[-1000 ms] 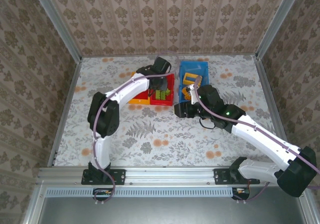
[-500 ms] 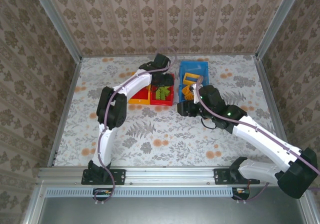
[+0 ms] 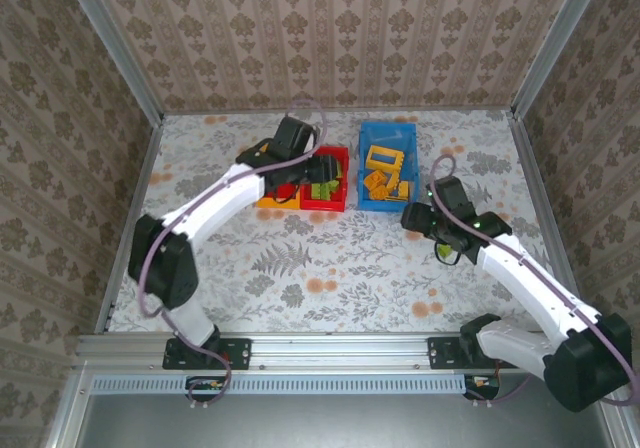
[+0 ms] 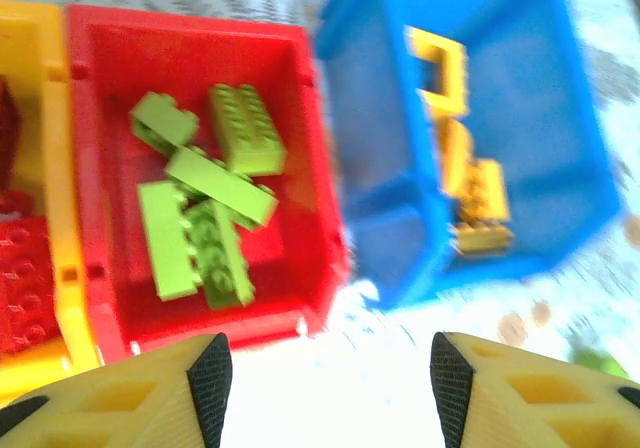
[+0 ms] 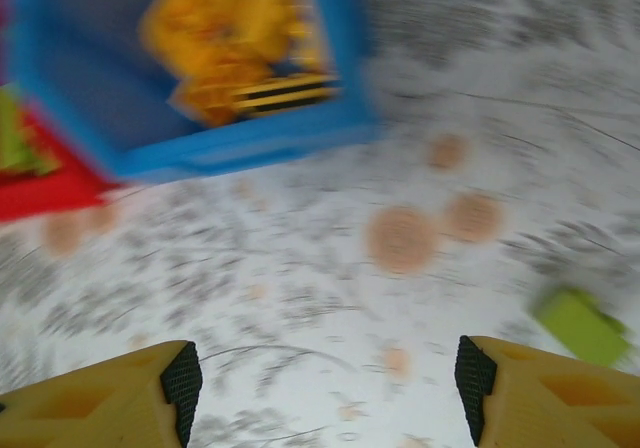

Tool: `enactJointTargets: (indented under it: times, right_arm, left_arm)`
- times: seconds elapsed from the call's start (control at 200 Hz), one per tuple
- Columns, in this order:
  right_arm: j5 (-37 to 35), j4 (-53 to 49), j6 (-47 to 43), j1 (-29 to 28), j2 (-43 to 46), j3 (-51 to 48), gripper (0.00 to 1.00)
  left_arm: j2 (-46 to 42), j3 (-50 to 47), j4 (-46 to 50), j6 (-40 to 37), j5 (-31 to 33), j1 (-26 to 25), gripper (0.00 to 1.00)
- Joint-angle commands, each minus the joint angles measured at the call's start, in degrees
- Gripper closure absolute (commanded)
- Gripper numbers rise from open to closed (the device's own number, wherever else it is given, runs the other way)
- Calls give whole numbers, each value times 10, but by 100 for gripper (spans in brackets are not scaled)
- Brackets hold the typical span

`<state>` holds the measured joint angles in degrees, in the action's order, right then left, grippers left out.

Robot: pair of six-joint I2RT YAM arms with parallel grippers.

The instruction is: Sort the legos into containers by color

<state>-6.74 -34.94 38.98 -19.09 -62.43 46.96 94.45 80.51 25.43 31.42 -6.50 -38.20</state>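
Both hands are spread and empty: left hand [image 4: 320,378] above the red bin's [image 4: 190,26] near edge, right hand [image 5: 320,388] well to its right. Green legos [image 4: 205,213] lie in the red bin; one stray green lego [image 5: 580,326] lies on the desk [image 5: 300,268] farther right

Green legos [image 4: 220,190] in red bin [image 4: 185,28]
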Motion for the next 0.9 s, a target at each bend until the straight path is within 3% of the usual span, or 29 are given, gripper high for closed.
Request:
enactJointTargets:
  times: [0.0, 0.225, 0.455, 0.67, 0.895]
  right_arm:
    - [-23, -86, 75, 37, -39, -16, 28]
    - [-2, -67, 123, 90, -123, -30, 26]
    - [34, -12, 141, 132, -149, -60, 27]
    - [58, 33, 130, 151, -188, -66, 36]
    - [68, 58, 123, 160, -199, -71, 56]
  left_arm:
    - [-83, -73, -61, -59, -65, -40, 39]
    - [-185, -157, -38, -106, -82, -111, 35]
    - [-209, -184, -35, -90, -59, -136, 34]
    - [-199, -179, -41, -89, -52, -145, 34]
    - [-195, -171, -34, -97, -50, -146, 35]
